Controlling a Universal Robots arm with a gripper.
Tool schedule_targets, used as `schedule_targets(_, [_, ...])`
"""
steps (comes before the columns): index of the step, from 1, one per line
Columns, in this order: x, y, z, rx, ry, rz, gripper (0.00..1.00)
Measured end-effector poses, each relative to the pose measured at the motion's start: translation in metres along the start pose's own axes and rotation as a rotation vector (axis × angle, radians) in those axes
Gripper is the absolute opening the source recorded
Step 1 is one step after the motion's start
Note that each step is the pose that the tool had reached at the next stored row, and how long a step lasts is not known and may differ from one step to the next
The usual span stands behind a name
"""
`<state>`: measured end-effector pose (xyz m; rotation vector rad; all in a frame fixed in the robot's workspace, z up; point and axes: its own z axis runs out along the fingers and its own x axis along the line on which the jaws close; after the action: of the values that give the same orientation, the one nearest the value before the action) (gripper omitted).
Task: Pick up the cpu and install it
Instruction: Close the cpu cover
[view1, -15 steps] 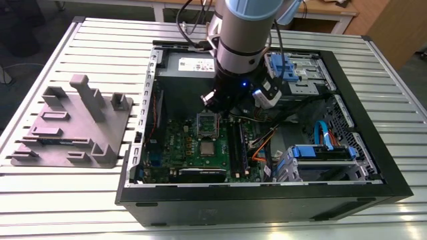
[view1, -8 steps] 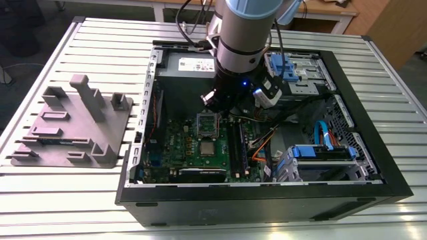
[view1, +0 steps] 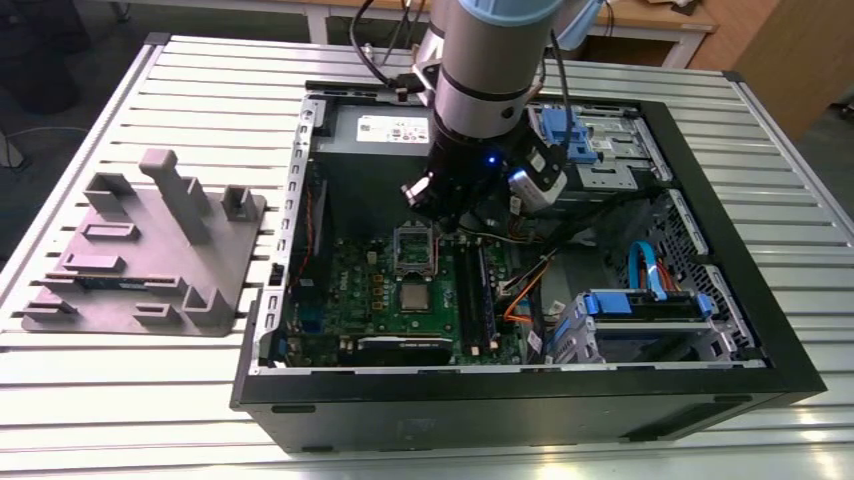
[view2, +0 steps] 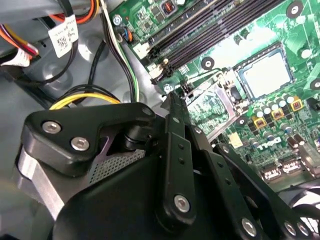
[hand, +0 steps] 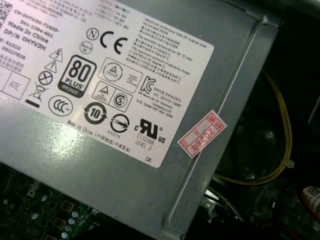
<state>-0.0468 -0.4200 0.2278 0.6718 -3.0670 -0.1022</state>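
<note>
The cpu (view1: 416, 296) is a small silver square lying flat in its socket on the green motherboard (view1: 354, 290) inside the open computer case. In the second wrist view the cpu (view2: 263, 75) sits inside the socket frame, and the hinged metal load plate (view2: 212, 107) stands lifted beside it. That plate (view1: 414, 248) is between the cpu and my gripper (view1: 461, 220), which hangs low in the case just behind it. The gripper's black linkage (view2: 172, 150) ends close to the plate's edge. Nothing shows in its grasp.
The grey power supply box (hand: 125, 100) with a white label lies at the back of the case (view1: 380, 128). Cables (view2: 85, 97) and blue drive caddies (view1: 641, 305) crowd the exterior view's right. A grey plastic tray (view1: 147, 250) sits on the slatted table at the exterior view's left.
</note>
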Motion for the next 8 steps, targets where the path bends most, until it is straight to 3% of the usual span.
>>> schedule_targets(5, [-0.0004,-0.0003,0.0009,-0.0004,0.0026,-0.044,0.1])
schedule_targets(8, [-0.0012,-0.0008,0.0025,-0.0004,0.003,-0.049,0.1])
